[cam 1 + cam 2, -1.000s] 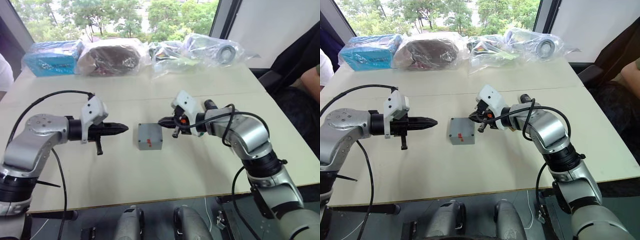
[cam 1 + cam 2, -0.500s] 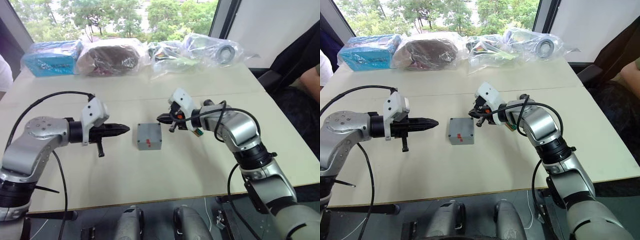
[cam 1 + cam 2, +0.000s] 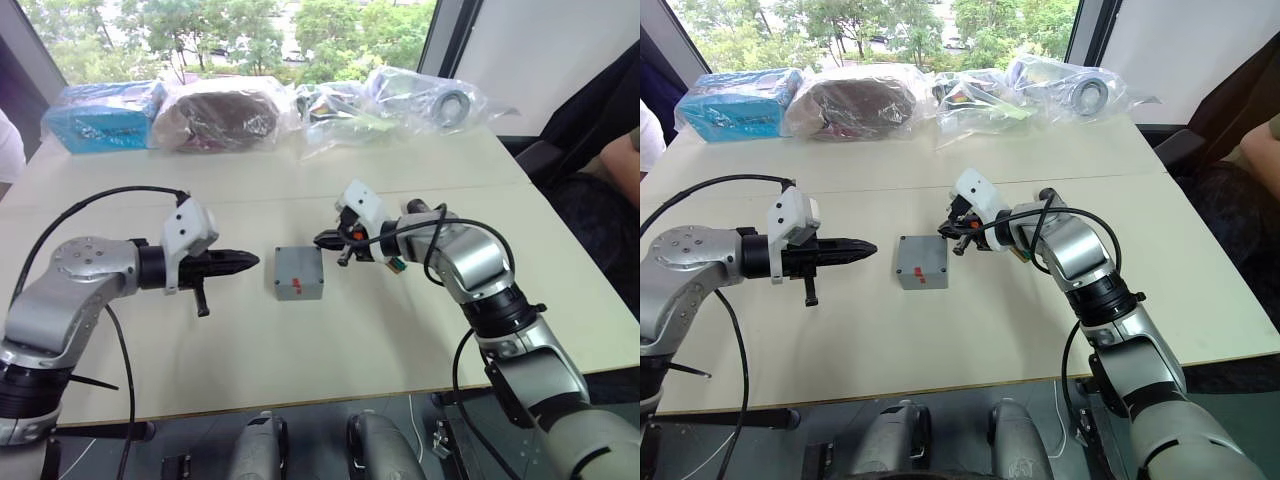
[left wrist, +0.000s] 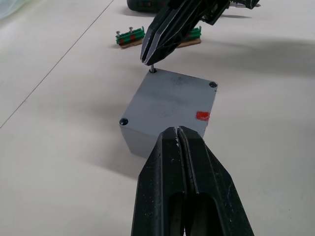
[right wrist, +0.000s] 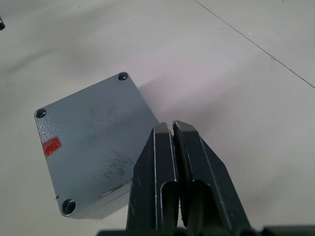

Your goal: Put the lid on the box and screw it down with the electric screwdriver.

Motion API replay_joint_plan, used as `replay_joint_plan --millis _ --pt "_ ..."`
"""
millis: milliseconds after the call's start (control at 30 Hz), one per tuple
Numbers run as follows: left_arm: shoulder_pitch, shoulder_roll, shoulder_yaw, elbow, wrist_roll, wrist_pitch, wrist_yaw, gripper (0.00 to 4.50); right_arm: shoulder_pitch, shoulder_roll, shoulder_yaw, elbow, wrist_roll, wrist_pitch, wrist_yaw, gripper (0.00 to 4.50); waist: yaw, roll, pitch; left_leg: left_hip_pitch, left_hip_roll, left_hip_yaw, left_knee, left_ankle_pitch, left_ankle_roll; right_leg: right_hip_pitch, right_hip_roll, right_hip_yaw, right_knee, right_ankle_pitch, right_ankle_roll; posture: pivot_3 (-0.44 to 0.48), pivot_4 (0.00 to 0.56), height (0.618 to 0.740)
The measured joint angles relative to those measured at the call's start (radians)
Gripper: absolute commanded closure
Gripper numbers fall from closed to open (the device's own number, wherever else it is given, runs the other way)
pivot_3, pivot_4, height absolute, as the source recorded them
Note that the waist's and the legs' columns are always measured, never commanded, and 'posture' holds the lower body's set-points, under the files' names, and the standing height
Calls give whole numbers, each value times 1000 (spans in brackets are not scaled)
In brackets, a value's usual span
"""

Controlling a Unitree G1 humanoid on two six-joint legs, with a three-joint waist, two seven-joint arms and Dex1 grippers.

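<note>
The table (image 3: 300, 350) carries the box (image 3: 299, 291) at its centre, between the two arms. The lid (image 3: 299, 268) is already seated on it, flush and square.

The left gripper (image 3: 250, 262) points at the box from just beside it, fingers pressed together and empty. The right gripper (image 3: 322, 239) hangs over the lid's far right corner, fingers pinched on a small screw (image 4: 153, 69) whose tip meets the corner hole. Green-and-brown blocks (image 4: 129, 38) lie to the right of the box.

Handling: the box appears rigid, light and smooth-walled, so it will probably slide or tip under a push at one corner. Brace it across two opposite side walls, clear of the corner holes.

Compared with one second ago, the right forearm has swung inward and its wrist has turned. The box and the left arm are almost unchanged.
</note>
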Motion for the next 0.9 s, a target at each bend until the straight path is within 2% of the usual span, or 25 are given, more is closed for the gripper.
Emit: replay_joint_plan --millis 367,467,633,700,767,900 --pt "-3 0 0 0 1 0 6 4500 15 4 31 47 -49 -82 45 4453 0 0 0 0 0 0 0 0 0 0 0 0 0 0 0 0 150 740" --pt "-4 0 0 0 1 0 6 4500 21 6 31 53 -53 -103 60 3716 0 0 0 0 0 0 0 0 0 0 0 0 0 0 0 0 150 740" --pt "-19 -1 -1 0 1 2 7 4500 32 7 31 52 -52 -112 88 1454 0 0 0 0 0 0 0 0 0 0 0 0 0 0 0 0 150 740" --pt "-25 -7 -1 0 1 6 7 4500 35 6 31 46 -50 -108 96 640 0 0 0 0 0 0 0 0 0 0 0 0 0 0 0 0 150 740" --pt "-25 -10 -2 0 0 12 7 4500 37 5 31 42 -50 -103 104 27 0 0 0 0 0 0 0 0 0 0 0 0 0 0 0 0 150 740" --pt "-32 -19 -4 -1 -1 16 7 4500 41 -12 27 23 -49 -87 108 27 2 0 0 0 0 0 0 0 0 0 0 0 0 0 0 0 150 740"
